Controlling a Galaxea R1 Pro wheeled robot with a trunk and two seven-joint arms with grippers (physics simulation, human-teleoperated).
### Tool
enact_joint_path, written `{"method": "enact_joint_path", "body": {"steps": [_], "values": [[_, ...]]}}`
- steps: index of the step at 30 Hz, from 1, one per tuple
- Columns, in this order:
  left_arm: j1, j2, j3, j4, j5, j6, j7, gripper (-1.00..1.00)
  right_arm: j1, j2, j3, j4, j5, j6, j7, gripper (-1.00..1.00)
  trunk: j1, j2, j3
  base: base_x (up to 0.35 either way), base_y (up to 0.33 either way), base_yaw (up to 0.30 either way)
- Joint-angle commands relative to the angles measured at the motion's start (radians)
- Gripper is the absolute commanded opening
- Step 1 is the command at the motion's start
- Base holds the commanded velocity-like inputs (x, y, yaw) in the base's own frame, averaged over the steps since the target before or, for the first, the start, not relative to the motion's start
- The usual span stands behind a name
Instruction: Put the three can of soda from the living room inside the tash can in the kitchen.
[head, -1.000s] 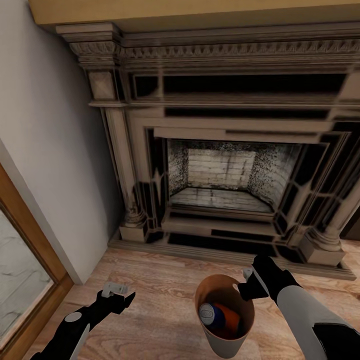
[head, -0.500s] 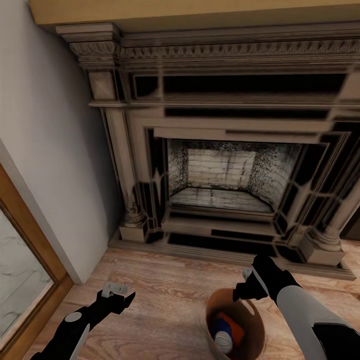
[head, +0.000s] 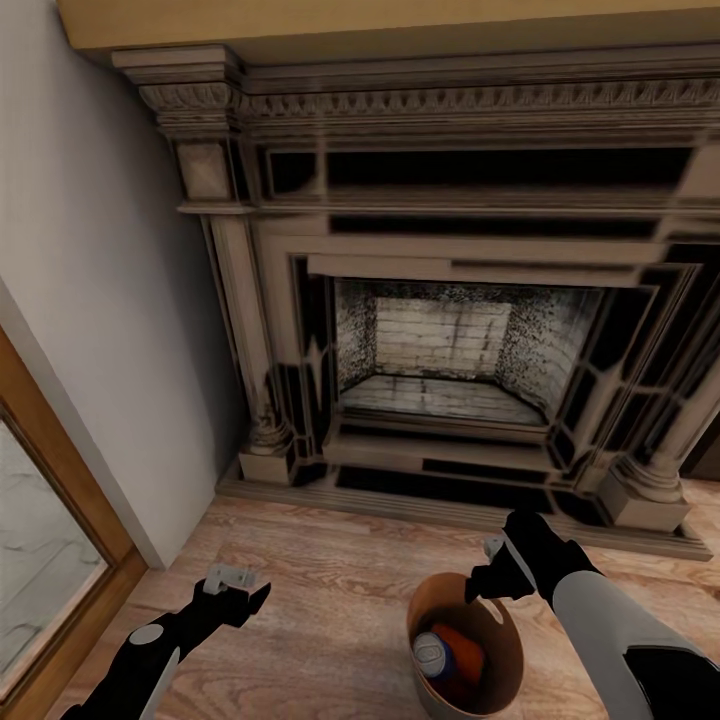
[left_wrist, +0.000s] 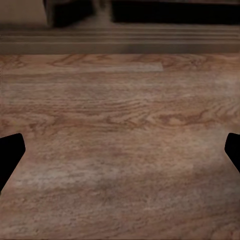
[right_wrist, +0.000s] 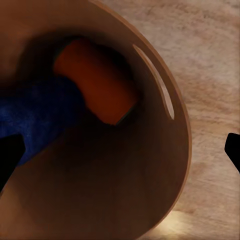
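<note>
**A:** What has changed in the last second?

**B:** The bucket (head: 508, 650) has shifted while my arms have kept their place. A second ago it leaned, showing its outer wall. Now it sits more squarely on the wood floor (head: 330, 600) before the fireplace (head: 450, 330), toward its right-hand column. The cans inside have rolled too: the blue can (head: 435, 652) turns its silver top up, with an orange can (head: 465, 640) against it on the side nearer the fireplace.

**A:** Are you holding the bucket?

**B:** I judge not. My right pincer (head: 487, 580) hangs at the bucket's rim on the fireplace side, fingers spread and pinching nothing. My left pincer (head: 245, 585) is also spread and empty, over bare floor well off toward the fireplace's left column.

**A:** So what does that mean for the job?

**B:** Cans are already in the bucket, but this is the living room. I think the bucket must be gripped and taken to the kitchen. I can make out only two cans; whether the third lies beneath them I cannot tell.

**A:** Does the right wrist camera add anything?

**B:** Yes. It looks straight into the bucket (right_wrist: 125, 190), showing the orange can (right_wrist: 95, 80) on its side, the blue can (right_wrist: 40, 120) beside it, and the slot of the handle hole (right_wrist: 155, 82) in the wall. My right pincer (right_wrist: 120, 150) shows its fingertips far apart. The head view misses that slot. The left wrist camera shows my left pincer (left_wrist: 120, 155) over floor (left_wrist: 120, 100) only, with the fireplace's base beyond.
</note>
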Motion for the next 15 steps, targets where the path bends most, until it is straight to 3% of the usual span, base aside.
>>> {"method": "enact_joint_path", "body": {"steps": [1, 15], "values": [[0.000, 0.000, 0.000, 0.000, 0.000, -0.007, 0.000, 1.00, 0.000, 0.000, 0.000, 0.000, 0.000, 0.000, 0.000, 1.00, 0.000, 0.000, 0.000, 0.000, 0.000, 0.000], [0.000, -0.001, 0.000, 0.000, 0.000, -0.019, 0.000, 1.00, 0.000, 0.000, 0.001, 0.000, 0.000, 0.000, 0.001, 1.00, 0.000, 0.000, 0.000, 0.000, 0.000, 0.000]]}}
